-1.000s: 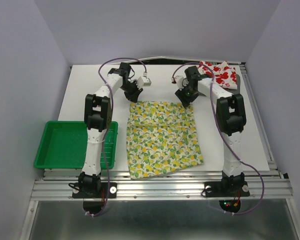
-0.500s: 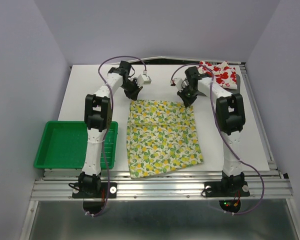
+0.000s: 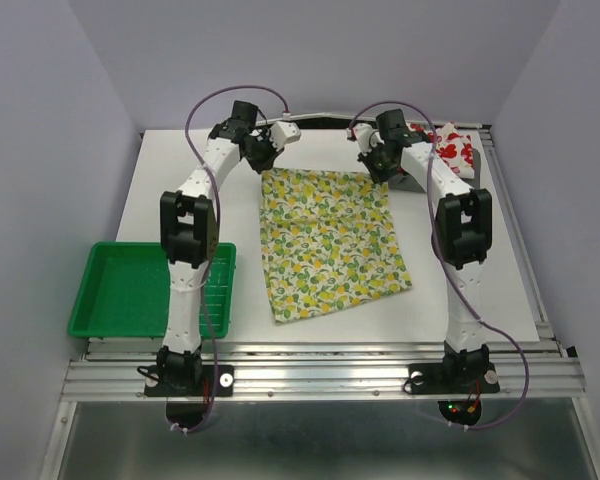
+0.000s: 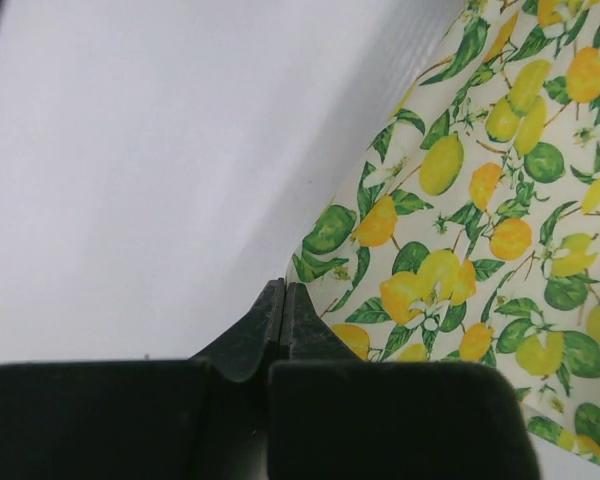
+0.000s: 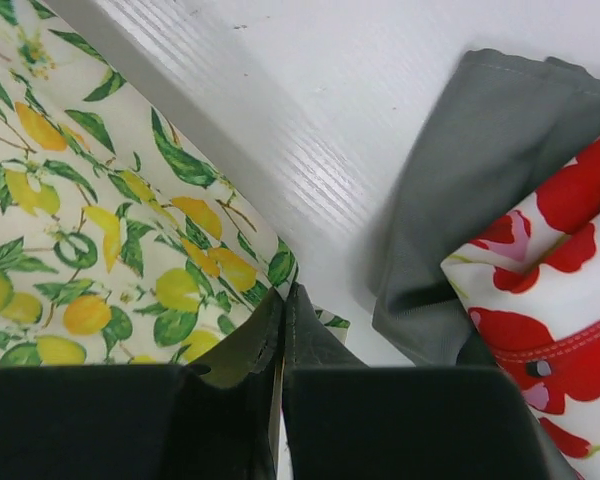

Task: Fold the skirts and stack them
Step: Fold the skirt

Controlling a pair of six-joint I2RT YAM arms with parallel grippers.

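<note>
Across the middle of the surface [image 3: 180, 190] the lemon skirt [image 3: 330, 240] lies spread out, and a crease runs from side to side across its far half, but its first fold looks not yet made. At the far right corner of the surface the red-print skirt [image 3: 452, 150] sits in a loose heap with the grey skirt [image 5: 480, 180] tucked partly beneath it. Neither looks folded, and nothing is stacked anywhere. By my reading the task is near its start: one garment is being taken up for folding, two wait their turn, and the stacking is all left to do. The green tray [image 3: 120, 290] rests at the near left edge, well apart from the cloth.

Both arms reach to the far edge of the lemon skirt, one at each far corner. The left jaws are clenched, their tips meeting right at the far left corner of the cloth, which runs in under them; they appear to pinch that corner. The right jaws are likewise clenched on the far right corner, the printed hem disappearing between the tips, with the grey skirt just beside them but apart. The rest of the lemon skirt trails toward the near edge, resting on the surface
</note>
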